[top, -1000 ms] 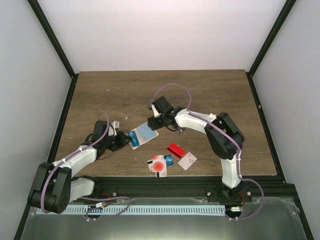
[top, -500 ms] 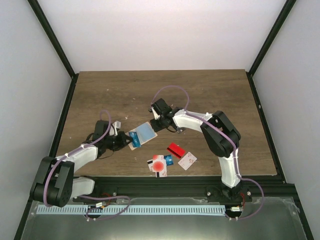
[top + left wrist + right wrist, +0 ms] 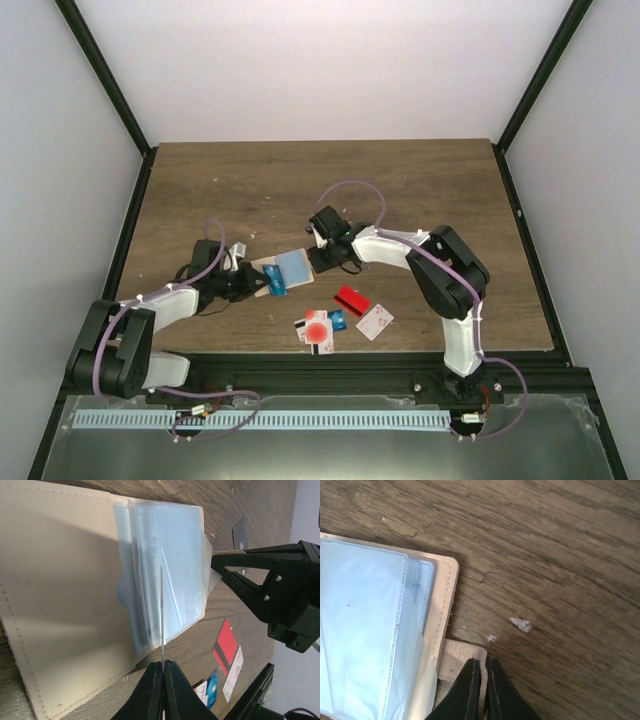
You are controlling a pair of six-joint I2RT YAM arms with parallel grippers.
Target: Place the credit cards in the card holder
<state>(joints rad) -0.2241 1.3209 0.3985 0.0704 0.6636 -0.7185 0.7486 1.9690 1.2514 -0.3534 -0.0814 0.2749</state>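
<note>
Beige holder (image 3: 290, 266) lies open mid-counter (image 3: 200, 190), loose cards (image 3: 318, 328) nearby; I'd expect it floppy.

Left wrist: left gripper (image 3: 162, 666) clenched on a thin, stiff card (image 3: 162, 605) (slippery, best held by its end).

Right wrist: right gripper (image 3: 481, 664) pinches the holder's tab (image 3: 462, 655).

The card holder (image 3: 288, 266) lies open on the tabletop (image 3: 420, 190) between the two tools: the left tool (image 3: 163, 666) at its left edge, gripping a card (image 3: 272, 280) set on edge, and the right tool (image 3: 481, 663) at its right edge. The loose credit cards (image 3: 318, 328) lie nearer the arm bases, off to the right and apart from it.
</note>
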